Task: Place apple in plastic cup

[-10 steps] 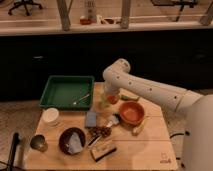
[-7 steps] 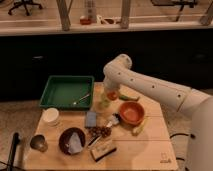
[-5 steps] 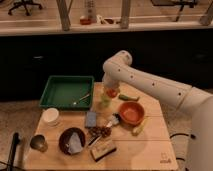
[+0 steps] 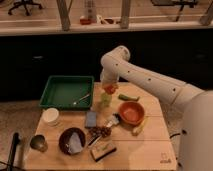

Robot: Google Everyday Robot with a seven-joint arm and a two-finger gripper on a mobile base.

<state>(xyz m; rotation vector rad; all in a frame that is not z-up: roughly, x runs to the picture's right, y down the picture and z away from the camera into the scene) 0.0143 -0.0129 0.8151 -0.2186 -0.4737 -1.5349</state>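
Wooden worktop (image 4: 150, 147) before dark cabinets, pincer (image 4: 109, 86) near the rear edge pinching the apple (image 4: 110, 89), apple just above the plastic cup (image 4: 105, 100), green tray (image 4: 65, 93) beside the cup

You have one view: high, mid-range, looking down across the table (image 4: 150, 145) toward 12 o'clock. The gripper (image 4: 108, 86) hangs near the table's 12 o'clock edge.

table (image 4: 147, 150): pale matt wood
plastic cup (image 4: 105, 99): translucent, probably smooth plastic
tray (image 4: 62, 93): green plastic
gripper (image 4: 109, 86): pale smooth casing, just above the plastic cup
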